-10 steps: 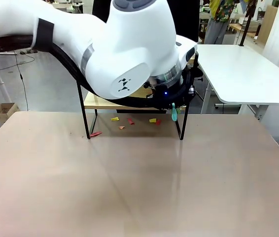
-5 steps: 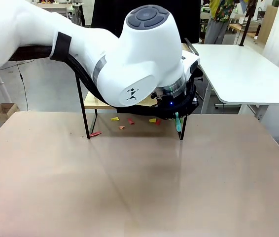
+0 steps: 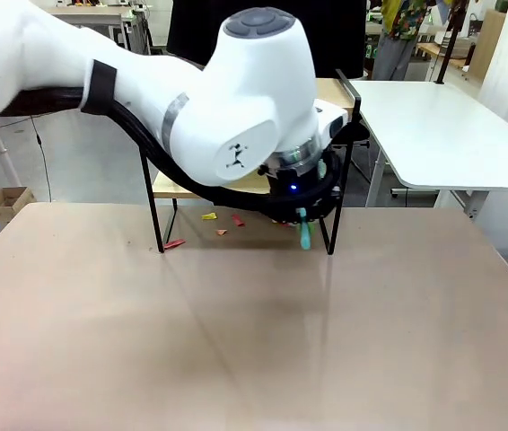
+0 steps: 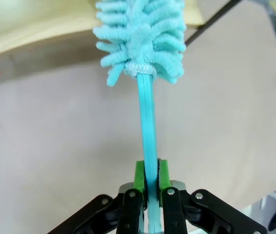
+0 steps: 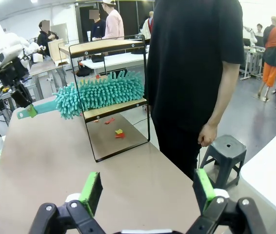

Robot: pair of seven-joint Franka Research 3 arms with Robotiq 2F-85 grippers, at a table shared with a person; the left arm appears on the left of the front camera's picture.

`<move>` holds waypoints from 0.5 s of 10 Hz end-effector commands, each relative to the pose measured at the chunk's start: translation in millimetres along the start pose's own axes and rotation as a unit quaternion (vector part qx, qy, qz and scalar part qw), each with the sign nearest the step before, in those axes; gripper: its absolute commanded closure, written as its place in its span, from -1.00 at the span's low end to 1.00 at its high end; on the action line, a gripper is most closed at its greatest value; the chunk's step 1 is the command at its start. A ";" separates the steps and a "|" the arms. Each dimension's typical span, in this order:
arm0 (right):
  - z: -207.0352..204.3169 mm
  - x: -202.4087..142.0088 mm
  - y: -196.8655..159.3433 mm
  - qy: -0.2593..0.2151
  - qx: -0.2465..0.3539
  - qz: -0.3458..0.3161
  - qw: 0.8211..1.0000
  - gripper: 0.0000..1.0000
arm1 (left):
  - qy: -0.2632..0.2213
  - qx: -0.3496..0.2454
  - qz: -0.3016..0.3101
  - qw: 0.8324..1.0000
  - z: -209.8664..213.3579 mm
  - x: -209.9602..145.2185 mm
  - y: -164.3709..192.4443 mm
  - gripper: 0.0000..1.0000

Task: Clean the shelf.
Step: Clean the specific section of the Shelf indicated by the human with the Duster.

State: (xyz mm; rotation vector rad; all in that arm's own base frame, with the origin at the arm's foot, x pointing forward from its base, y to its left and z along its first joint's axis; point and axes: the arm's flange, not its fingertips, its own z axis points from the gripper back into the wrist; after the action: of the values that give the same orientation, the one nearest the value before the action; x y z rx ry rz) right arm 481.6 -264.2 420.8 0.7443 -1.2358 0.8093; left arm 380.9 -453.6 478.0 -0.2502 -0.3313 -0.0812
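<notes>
My left tool (image 4: 148,179) is clamped tight on the thin teal handle (image 4: 147,122) of a fluffy teal duster (image 4: 140,34), green pads pressed against it from both sides. The handle runs straight away from the tool to the duster's head, which lies along the lower wooden board of the shelf (image 5: 109,46). The shelf stands at the far edge of the worktop (image 3: 236,341), near its middle, just beyond the left tool. In the front view my left arm crosses in front of the shelf and covers much of it. Small red and yellow paper scraps (image 3: 236,220) lie on the worktop beneath the shelf, between its black legs. My right tool (image 5: 147,192) has its fingers wide apart and holds nothing; it is well apart from the shelf. A person (image 5: 191,73) in a black shirt stands just beside the shelf, off the worktop.
</notes>
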 end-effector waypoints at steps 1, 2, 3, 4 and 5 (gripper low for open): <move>-0.6 3.0 1.2 -0.001 0.000 0.003 1.000 -1.00 | 0.024 0.029 0.001 0.999 22.3 5.0 33.7 0.74; -0.6 3.0 1.2 -0.001 0.000 0.003 1.000 -1.00 | 0.035 0.042 -0.002 0.999 28.3 7.1 49.0 0.74; -0.6 3.0 1.2 -0.001 0.000 0.003 1.000 -1.00 | 0.044 0.060 -0.003 0.997 33.7 8.3 66.9 0.74; -0.6 3.0 1.2 -0.001 0.000 0.003 1.000 -1.00 | 0.047 0.084 -0.001 0.995 38.7 8.3 87.4 0.74; -0.6 3.0 1.2 -0.001 0.000 0.003 1.000 -1.00 | 0.044 0.119 0.006 0.992 42.9 6.4 112.6 0.74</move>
State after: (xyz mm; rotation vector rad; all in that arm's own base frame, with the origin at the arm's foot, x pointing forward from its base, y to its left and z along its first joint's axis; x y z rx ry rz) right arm 481.7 -264.0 420.7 0.7448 -1.2355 0.8094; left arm 395.7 -360.4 497.3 -0.0707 -0.2531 -0.0469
